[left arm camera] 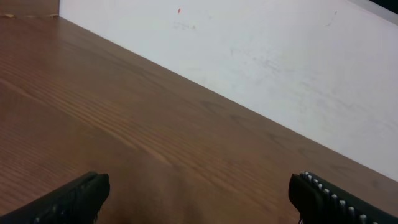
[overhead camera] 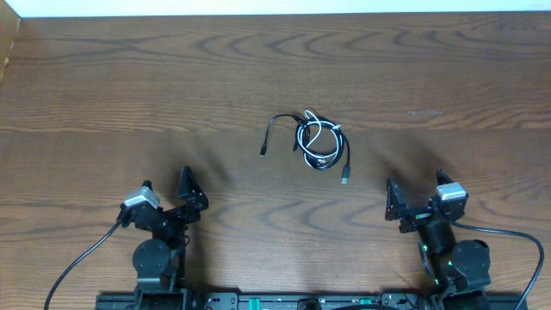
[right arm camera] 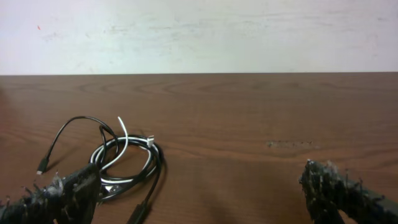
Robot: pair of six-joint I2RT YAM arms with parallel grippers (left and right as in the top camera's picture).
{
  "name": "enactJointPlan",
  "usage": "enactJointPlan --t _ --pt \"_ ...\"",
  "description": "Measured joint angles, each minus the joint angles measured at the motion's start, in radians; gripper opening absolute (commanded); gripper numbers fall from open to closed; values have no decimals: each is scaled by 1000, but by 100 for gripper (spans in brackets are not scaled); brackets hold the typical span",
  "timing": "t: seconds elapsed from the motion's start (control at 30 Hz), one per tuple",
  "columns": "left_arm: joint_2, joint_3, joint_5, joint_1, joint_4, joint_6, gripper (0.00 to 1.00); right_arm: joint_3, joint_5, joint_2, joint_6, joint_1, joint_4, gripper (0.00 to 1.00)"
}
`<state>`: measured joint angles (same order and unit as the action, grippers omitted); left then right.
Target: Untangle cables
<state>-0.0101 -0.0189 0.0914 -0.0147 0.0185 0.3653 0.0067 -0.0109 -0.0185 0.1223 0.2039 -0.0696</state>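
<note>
Centrally, cables (overhead camera: 314,129) tangled, table (overhead camera: 129,86) wooden.

The cables (overhead camera: 318,145) lie in one overlapping bundle on the table (overhead camera: 129,86), near its middle and slightly toward the right arm's side. One plug end (overhead camera: 263,153) trails off to the bundle's left. Another plug end (overhead camera: 345,180) reaches toward the near edge. The left gripper (overhead camera: 165,182) and the right gripper (overhead camera: 415,182) sit by the near edge, well apart from each other. The bundle lies ahead of them and between them, touching neither. A wall (right arm camera: 199,31) stands behind the table's far edge.
</note>
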Motion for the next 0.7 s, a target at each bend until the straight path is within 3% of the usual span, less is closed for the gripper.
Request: enactJointPlan --t 0.43,0.7 --pt "0 -5 -4 0 9 0 98 0 -19 0 0 0 3 99" --pt "0 -63 -23 0 153 0 98 0 -43 0 0 0 2 99"
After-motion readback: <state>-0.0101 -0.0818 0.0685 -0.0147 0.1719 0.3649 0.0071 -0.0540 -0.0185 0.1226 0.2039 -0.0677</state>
